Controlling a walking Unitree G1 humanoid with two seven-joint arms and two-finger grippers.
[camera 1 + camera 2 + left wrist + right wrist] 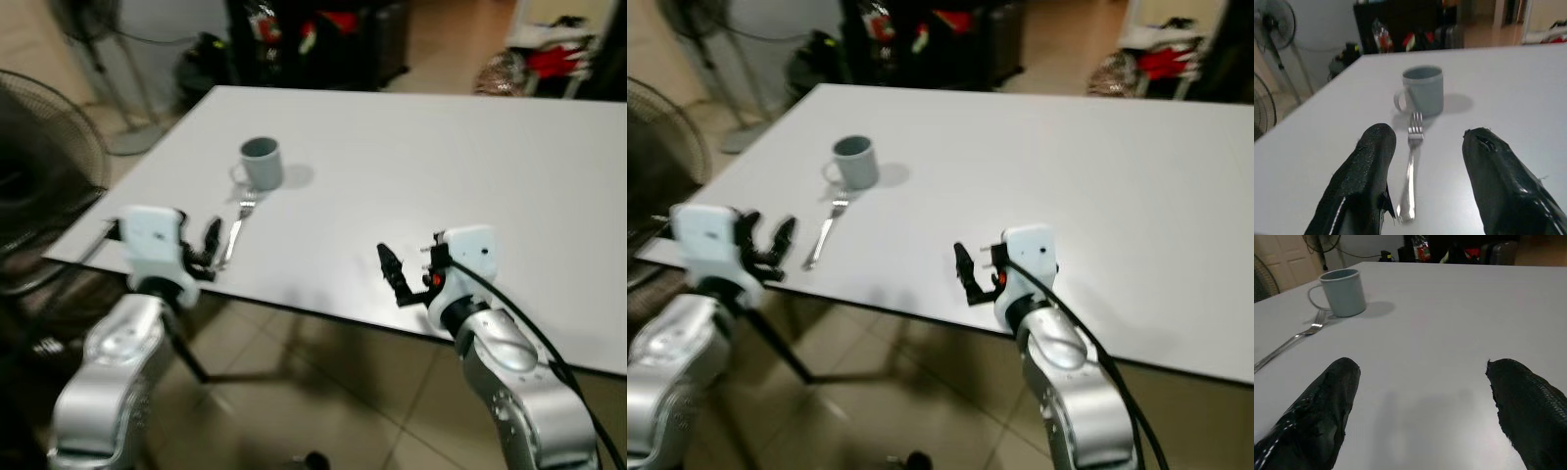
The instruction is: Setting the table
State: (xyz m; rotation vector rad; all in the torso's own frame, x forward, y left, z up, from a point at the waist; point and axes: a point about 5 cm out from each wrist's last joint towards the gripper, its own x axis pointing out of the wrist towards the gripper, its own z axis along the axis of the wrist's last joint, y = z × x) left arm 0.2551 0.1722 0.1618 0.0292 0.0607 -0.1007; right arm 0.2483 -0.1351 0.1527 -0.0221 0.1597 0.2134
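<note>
A grey-blue mug (pixel 262 162) stands on the white table (pixel 441 157) towards its left side. A silver fork (pixel 235 227) lies just in front of the mug, tines pointing at it. My left gripper (pixel 206 250) hovers open at the table's near left edge, right by the fork's handle end. In the left wrist view the fork (pixel 1410 171) lies between the spread fingers (pixel 1364 176), with the mug (pixel 1422 90) beyond. My right gripper (pixel 397 274) is open over the table's near edge, further right, with nothing between its fingers. From the right wrist, the mug (pixel 1342 291) and fork (pixel 1290 342) sit far off.
A large fan (pixel 39 166) stands close on the left, and a second fan (pixel 98 24) behind it. Dark furniture and bags (pixel 313 39) crowd the far side of the table. Tiled floor (pixel 323 392) lies below the near edge.
</note>
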